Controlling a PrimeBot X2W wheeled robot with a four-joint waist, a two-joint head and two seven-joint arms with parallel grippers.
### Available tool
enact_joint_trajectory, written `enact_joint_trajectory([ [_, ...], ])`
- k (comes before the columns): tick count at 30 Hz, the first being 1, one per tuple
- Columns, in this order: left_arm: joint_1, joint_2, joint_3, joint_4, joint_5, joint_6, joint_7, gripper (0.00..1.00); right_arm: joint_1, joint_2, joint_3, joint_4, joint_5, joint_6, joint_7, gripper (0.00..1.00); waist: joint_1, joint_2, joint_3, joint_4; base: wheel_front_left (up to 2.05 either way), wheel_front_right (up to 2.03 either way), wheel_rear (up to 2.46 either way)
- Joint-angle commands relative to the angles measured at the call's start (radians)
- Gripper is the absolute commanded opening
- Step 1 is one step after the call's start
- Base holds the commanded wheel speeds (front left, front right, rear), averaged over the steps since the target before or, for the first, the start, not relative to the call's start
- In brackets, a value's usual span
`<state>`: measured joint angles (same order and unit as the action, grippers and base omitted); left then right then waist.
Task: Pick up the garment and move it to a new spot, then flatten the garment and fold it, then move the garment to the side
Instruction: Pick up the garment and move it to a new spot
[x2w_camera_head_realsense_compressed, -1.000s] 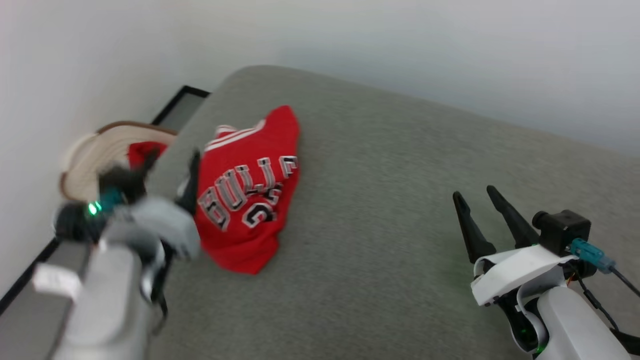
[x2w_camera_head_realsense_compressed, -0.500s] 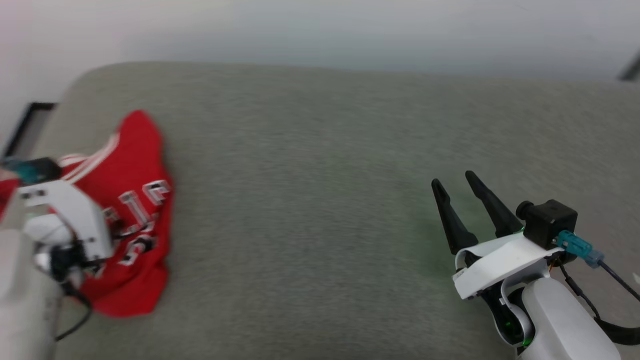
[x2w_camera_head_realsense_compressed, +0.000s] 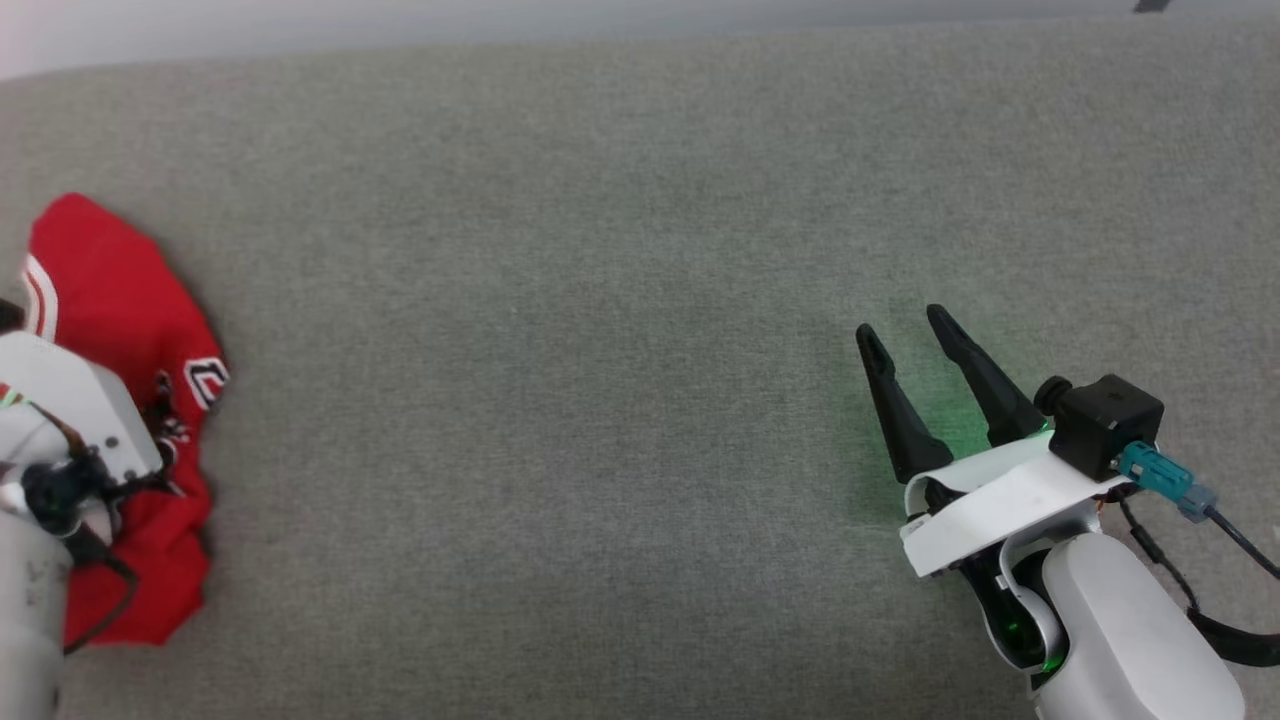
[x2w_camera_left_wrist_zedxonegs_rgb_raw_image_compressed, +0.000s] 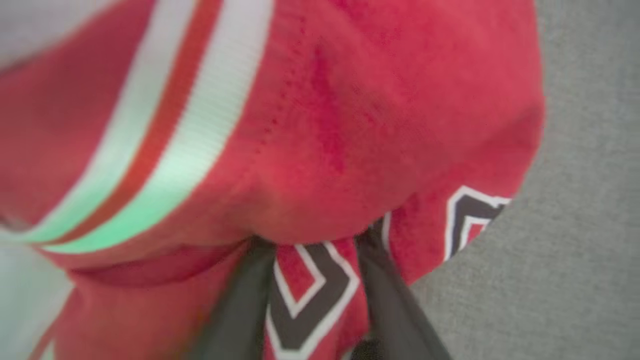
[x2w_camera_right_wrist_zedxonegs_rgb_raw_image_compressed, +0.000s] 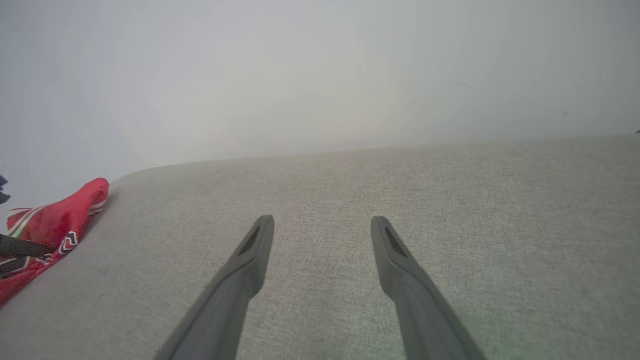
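Note:
The garment (x2w_camera_head_realsense_compressed: 110, 290), red with black white-outlined lettering and striped trim, lies crumpled at the far left of the grey cushion (x2w_camera_head_realsense_compressed: 600, 400). My left arm's white wrist (x2w_camera_head_realsense_compressed: 70, 420) is down on top of it. In the left wrist view my left gripper (x2w_camera_left_wrist_zedxonegs_rgb_raw_image_compressed: 317, 240) stands open, its two dark fingers (x2w_camera_left_wrist_zedxonegs_rgb_raw_image_compressed: 245, 300) pushed into the garment (x2w_camera_left_wrist_zedxonegs_rgb_raw_image_compressed: 350, 125) with lettered cloth between them and their tips hidden under a red fold. My right gripper (x2w_camera_head_realsense_compressed: 900, 325) rests open and empty at the right, far from the garment (x2w_camera_right_wrist_zedxonegs_rgb_raw_image_compressed: 55, 220); its fingers (x2w_camera_right_wrist_zedxonegs_rgb_raw_image_compressed: 250, 260) point over bare cushion.
The grey cushion stretches wide between the two arms. A pale wall (x2w_camera_right_wrist_zedxonegs_rgb_raw_image_compressed: 320, 75) rises behind its far edge. The cushion's rounded left end lies just beyond the garment.
The head camera has swung to the right, so the garment now sits at the view's left edge. My left gripper has come down into the garment. The right gripper stays open.

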<state>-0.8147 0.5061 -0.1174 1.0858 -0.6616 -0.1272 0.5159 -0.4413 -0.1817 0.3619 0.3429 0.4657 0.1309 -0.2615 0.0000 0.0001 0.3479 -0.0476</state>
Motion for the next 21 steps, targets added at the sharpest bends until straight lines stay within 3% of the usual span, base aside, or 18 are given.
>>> enact_joint_trajectory([
  [1,0.076,-0.134,-0.047,0.035,-0.019,-0.004,0.003,0.0,-0.012,0.002,0.005,-0.003,-0.003,0.0,-0.004,1.0,0.0,-0.0001,0.001,-0.006,0.0,0.0,0.0],
  [6,0.079,-0.085,-0.108,-0.04,-0.035,-0.008,-0.081,0.0,0.005,0.011,0.014,0.015,0.006,0.0,-0.004,1.0,0.0,-0.0001,-0.074,0.029,0.0,0.0,0.0],
  [13,0.034,0.034,-0.181,-0.196,-0.09,-0.002,-0.228,0.0,0.059,0.031,0.0,0.045,0.03,0.0,-0.005,1.0,0.0,-0.0001,-0.176,0.057,0.0,0.0,0.0],
  [21,-0.054,0.02,-0.338,-0.395,-0.092,-0.002,-0.279,0.0,0.131,0.044,-0.035,0.05,0.052,0.0,-0.005,1.0,0.0,-0.0001,-0.236,0.049,0.0,0.0,0.0],
])
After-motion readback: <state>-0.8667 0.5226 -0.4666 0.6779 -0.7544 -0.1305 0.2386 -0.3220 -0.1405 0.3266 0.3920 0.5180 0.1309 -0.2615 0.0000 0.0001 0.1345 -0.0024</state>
